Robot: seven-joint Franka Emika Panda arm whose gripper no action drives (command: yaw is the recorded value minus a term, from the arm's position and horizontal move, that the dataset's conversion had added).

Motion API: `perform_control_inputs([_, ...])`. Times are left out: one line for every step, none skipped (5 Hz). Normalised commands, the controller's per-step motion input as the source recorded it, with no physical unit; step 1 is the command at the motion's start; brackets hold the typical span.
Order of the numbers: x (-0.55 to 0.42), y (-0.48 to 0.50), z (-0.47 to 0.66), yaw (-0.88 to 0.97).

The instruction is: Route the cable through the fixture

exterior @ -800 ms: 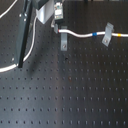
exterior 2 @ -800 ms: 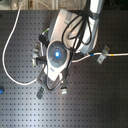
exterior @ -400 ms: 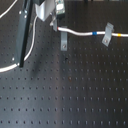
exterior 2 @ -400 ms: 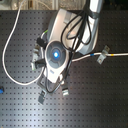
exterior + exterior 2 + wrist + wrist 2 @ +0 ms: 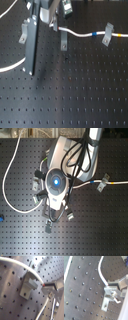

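Here's the long thin white cable (image 5: 80,34) stretched across the far side of the black perforated metal table (image 5: 75,95) in the first exterior view, running from near the small grey metal clip (image 5: 63,42) at the middle out toward the first exterior view's right, where a short blue band (image 5: 95,34) sits just before a second grey clip (image 5: 106,36) and a yellow band (image 5: 120,35) just after it. A third grey clip (image 5: 23,35) stands toward the first exterior view's left, apart from that run, and another white stretch (image 5: 12,65) curves in low on that same side. From above, in the second exterior view, the arm's white wrist housing with its glowing blue light (image 5: 56,179) covers the middle of the board, with the gripper hidden beneath it, and a big white loop (image 5: 11,178) sweeps round on the second exterior view's left. In the first wrist view the cord (image 5: 32,271) runs into the gripper's grey fingers, with a red band (image 5: 44,285) just beside it. The fingers are closed on the cable: the tips show in both wrist views.
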Motion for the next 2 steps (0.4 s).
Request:
perform_control_inputs([-0.035,0.015,0.41,-1.00])
perform_control_inputs([-0.138,0.043,0.43,-0.88])
